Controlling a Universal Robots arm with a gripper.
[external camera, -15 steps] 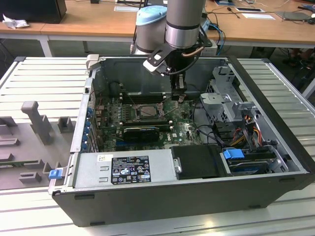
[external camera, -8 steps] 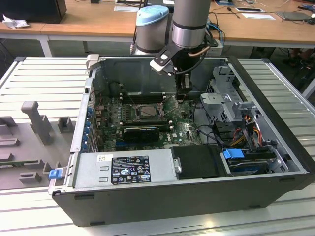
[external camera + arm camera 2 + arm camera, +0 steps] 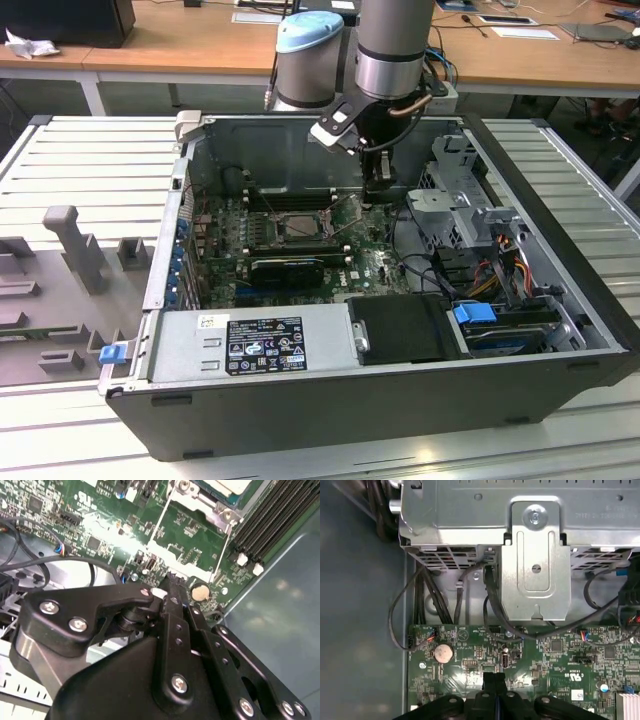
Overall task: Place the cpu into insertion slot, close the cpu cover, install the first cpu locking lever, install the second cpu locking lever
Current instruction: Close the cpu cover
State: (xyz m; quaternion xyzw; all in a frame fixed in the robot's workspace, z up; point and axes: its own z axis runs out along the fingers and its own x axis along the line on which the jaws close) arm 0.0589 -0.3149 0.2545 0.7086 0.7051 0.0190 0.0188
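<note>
Inside the open computer case, the insertion slot (image 3: 300,226) is the dark-framed square on the green motherboard (image 3: 370,255). A pale silver surface, apparently the cpu (image 3: 227,485), lies within the metal frame of the cpu cover (image 3: 210,502). Two thin wire locking levers (image 3: 159,522) (image 3: 223,550) run out from the socket's side. My gripper (image 3: 381,190) hangs over the board just to the exterior view's right of the slot. In both wrist views its black fingers (image 3: 171,582) (image 3: 494,679) are pressed together, shut, with nothing visible between them, close above the board near a coin battery (image 3: 443,653).
A silver drive cage (image 3: 535,555) with cables stands beyond the gripper. Black memory slots (image 3: 265,525) lie past the socket. The power supply (image 3: 255,340) fills the case's near side, with a black box (image 3: 405,328) beside it. Grey fixtures (image 3: 70,250) sit on the table outside.
</note>
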